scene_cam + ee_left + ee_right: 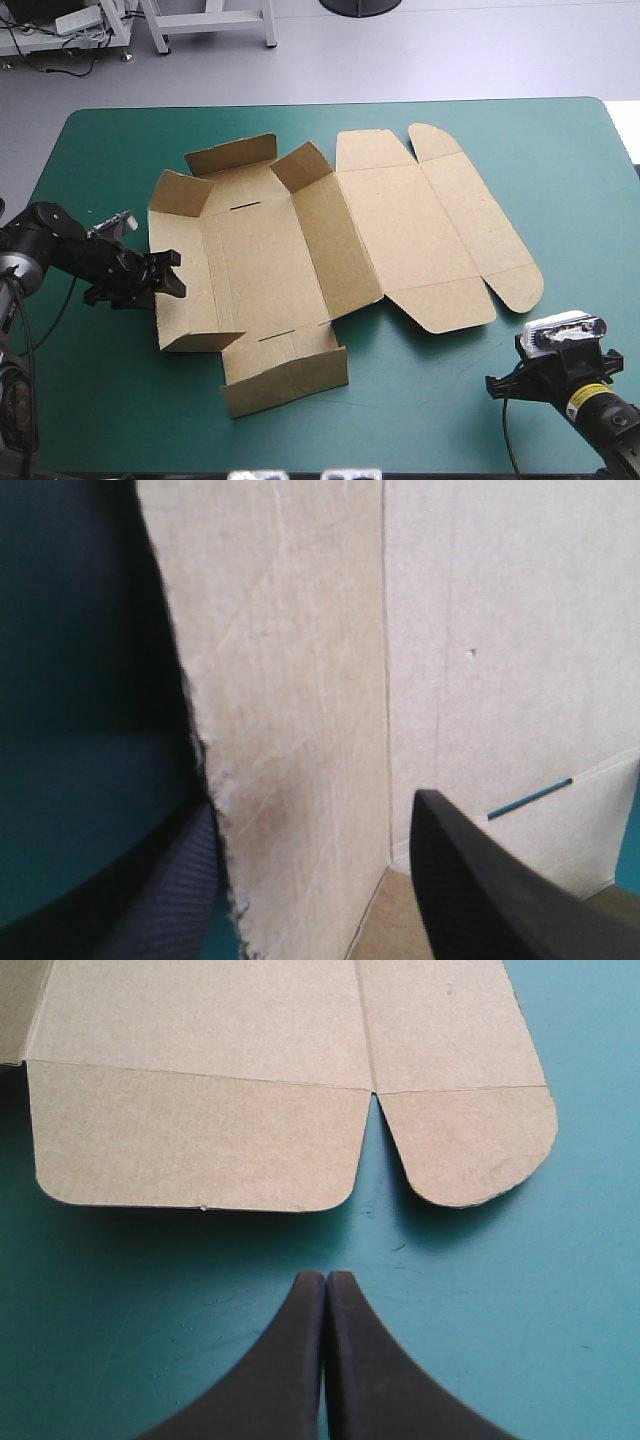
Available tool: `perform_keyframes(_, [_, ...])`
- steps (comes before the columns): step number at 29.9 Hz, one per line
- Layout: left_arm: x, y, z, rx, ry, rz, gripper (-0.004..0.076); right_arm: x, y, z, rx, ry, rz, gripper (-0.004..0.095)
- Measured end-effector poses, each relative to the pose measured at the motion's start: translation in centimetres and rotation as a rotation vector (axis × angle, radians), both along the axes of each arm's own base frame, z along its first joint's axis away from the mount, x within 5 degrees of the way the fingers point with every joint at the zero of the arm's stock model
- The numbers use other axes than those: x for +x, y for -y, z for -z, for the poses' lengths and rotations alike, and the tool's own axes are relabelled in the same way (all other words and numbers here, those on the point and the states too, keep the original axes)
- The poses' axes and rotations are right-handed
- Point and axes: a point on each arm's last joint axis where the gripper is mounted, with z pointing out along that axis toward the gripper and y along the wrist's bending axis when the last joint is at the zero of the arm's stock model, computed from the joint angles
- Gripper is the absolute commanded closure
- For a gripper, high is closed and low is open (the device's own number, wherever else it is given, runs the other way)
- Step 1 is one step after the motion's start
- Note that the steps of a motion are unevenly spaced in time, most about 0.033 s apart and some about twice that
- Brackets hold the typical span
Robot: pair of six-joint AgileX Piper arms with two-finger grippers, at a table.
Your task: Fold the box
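Note:
The brown box (260, 250) lies mid-table, partly raised: its left wall (180, 260), back flaps and front wall (285, 380) stand up, and the lid (430, 230) lies flat to the right. My left gripper (165, 278) is at the left wall. In the left wrist view that gripper (312, 805) is open, with the wall's torn edge (290, 680) between its black fingers. My right gripper (520, 372) rests near the table's front right corner. It is shut (325, 1275) on nothing, a short way from the lid's front flap (190, 1140) and rounded corner flap (470, 1145).
The teal-green cover (100, 400) shows bare in front of the box and along the table's right side (580, 200). The table's front edge is close behind my right gripper.

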Motion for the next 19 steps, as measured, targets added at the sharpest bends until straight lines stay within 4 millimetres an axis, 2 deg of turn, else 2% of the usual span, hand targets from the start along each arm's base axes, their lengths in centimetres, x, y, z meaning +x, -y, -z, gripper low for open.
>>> perform_keyframes(13, [1.2,0.6,1.4,-0.092,-0.036,-0.031,0.0325,0.0,0.0,0.0,0.0,0.001,0.0,0.0933])
perform_keyframes(16, [1.3,1.4,1.9,-0.104,-0.053,-0.014,0.0414,0.0,0.0,0.0,0.0,0.002,0.0,0.0933])
perform_keyframes(19, [1.4,2.8,2.4,-0.112,-0.072,0.026,0.0584,0.0,0.0,0.0,0.0,0.002,0.0,0.0933])
